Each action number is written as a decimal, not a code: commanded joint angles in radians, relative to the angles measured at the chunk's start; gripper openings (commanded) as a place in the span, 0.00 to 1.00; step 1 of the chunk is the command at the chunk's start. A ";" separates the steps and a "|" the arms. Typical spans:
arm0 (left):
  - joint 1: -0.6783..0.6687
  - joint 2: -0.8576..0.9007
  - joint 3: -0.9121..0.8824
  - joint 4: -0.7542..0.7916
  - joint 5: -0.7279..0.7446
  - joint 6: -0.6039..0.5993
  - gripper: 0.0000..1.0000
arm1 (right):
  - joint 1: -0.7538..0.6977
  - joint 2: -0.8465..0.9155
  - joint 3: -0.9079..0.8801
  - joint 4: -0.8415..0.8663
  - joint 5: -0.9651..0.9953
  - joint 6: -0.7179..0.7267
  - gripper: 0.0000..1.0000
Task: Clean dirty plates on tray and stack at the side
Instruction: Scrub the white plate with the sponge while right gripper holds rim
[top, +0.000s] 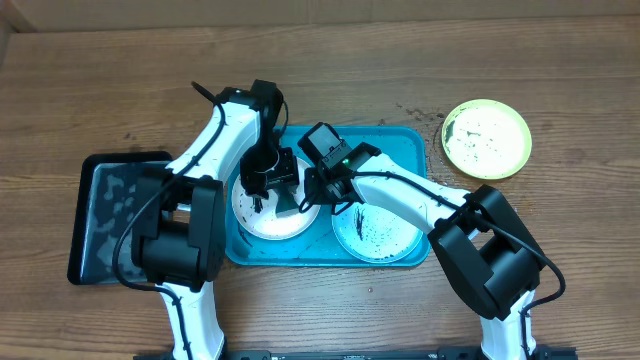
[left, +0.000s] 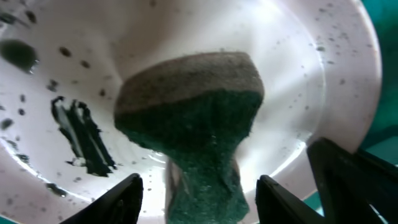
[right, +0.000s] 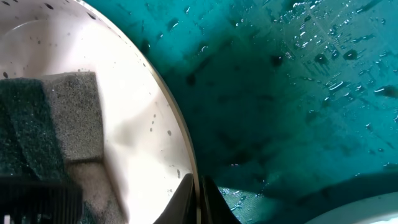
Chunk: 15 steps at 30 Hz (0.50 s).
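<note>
- Blue tray (top: 400, 140) sits mid-table, surface wet, with two plates on it side by side.
- Left white plate (top: 262, 218) lies at the tray's left end. A black smear (left: 81, 134) and scattered specks show on it.
- Left gripper (top: 272, 178) is clamped on a sponge (left: 193, 118), green scouring side showing, pressed onto that plate.
- Right gripper (top: 322, 190) is closed narrow, fingers pinching the right rim of the same plate.
- Right white plate (top: 380, 235) lies on the tray's right half, speckled black, with neither gripper on it.
- Yellow-green plate (top: 487, 138) lies off the tray, on the table (top: 100, 80) to the right, also speckled.
- Black tray (top: 105, 215) sits left of the blue one.
</note>
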 joint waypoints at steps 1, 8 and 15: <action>-0.006 -0.011 -0.001 0.006 0.041 -0.038 0.55 | 0.003 0.010 0.019 0.006 0.008 -0.003 0.04; -0.002 -0.008 -0.009 0.047 0.027 -0.064 0.41 | 0.003 0.010 0.019 0.005 0.008 -0.003 0.04; 0.000 -0.005 -0.062 0.073 0.012 -0.131 0.26 | 0.003 0.010 0.019 0.006 0.008 -0.003 0.04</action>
